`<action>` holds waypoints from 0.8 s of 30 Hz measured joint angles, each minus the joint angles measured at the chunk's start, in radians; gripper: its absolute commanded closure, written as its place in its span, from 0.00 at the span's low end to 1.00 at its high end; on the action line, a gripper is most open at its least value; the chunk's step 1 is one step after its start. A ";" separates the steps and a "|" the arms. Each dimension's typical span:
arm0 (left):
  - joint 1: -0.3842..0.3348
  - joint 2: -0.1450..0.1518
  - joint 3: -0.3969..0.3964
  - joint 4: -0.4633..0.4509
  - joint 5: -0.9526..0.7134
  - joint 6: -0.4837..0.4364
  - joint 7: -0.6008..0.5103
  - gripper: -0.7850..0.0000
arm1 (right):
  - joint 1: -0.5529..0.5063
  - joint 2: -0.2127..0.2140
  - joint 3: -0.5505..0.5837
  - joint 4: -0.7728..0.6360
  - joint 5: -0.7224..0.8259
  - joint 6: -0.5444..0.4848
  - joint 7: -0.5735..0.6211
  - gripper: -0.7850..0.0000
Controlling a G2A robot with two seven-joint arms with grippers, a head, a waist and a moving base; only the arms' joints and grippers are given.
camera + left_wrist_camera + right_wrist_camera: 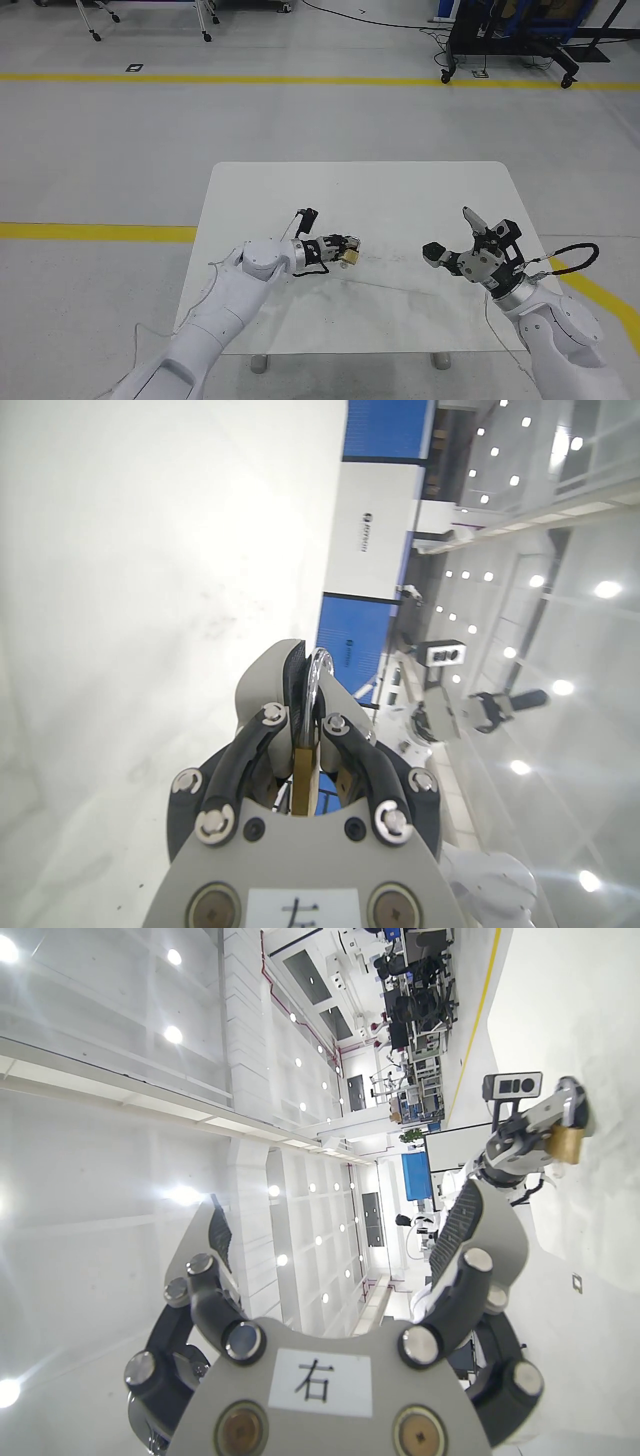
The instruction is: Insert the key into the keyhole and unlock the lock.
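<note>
So your left end effector point(341, 251) is clamped on the padlock point(350, 258) by its shackle, low over the counter point(400, 190), brass body tucked back toward its palm, while your right end effector point(452, 237) sits spread open and empty, well apart, higher up and angled past it.

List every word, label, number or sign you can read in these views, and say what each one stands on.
"左": left tag, a white sticker on the left gripper.
"右": right tag, a white sticker on the right gripper.
Wall print, sideways on a white panel in the room behind: too small to read surely.
Floor marker: too small to read.
Padlock: no legible print.
</note>
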State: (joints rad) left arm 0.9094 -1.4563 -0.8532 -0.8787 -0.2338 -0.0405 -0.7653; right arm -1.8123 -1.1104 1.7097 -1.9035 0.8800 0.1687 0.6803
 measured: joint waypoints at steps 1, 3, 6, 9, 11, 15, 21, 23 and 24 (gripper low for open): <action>-0.006 -0.005 0.011 0.006 0.007 0.021 0.014 1.00 | 0.001 0.000 -0.003 0.000 0.000 0.000 0.000 0.00; -0.014 -0.012 0.028 0.021 0.012 0.057 0.016 0.93 | 0.000 0.000 -0.002 0.000 0.000 0.000 0.000 0.00; -0.029 -0.023 0.053 0.045 0.021 0.113 -0.003 0.00 | 0.000 0.000 -0.001 0.000 0.000 0.000 0.000 0.00; -0.040 -0.029 0.065 0.055 0.026 0.139 -0.007 0.00 | 0.000 0.000 -0.001 0.000 0.000 0.000 0.000 0.00; -0.041 -0.031 0.065 0.053 0.021 0.141 -0.010 0.00 | 0.000 0.000 -0.001 0.000 0.000 0.000 0.000 0.00; -0.036 -0.030 0.055 0.035 0.010 0.131 -0.020 0.00 | 0.000 0.000 -0.001 0.000 0.000 0.000 0.000 0.00; 0.040 0.009 -0.056 -0.123 -0.070 0.058 -0.073 0.00 | 0.000 0.000 -0.001 0.000 0.000 0.000 0.000 0.00; 0.102 0.041 -0.125 -0.249 -0.019 0.037 -0.064 0.00 | 0.000 0.000 -0.002 0.000 0.000 0.000 0.000 0.00; 0.135 0.056 -0.159 -0.312 0.012 0.039 -0.056 0.00 | 0.001 0.000 -0.002 0.000 0.002 -0.001 -0.002 0.00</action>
State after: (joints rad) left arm 1.0439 -1.4002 -1.0118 -1.1908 -0.2214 -0.0015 -0.8217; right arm -1.8109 -1.1107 1.7081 -1.9035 0.8822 0.1678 0.6782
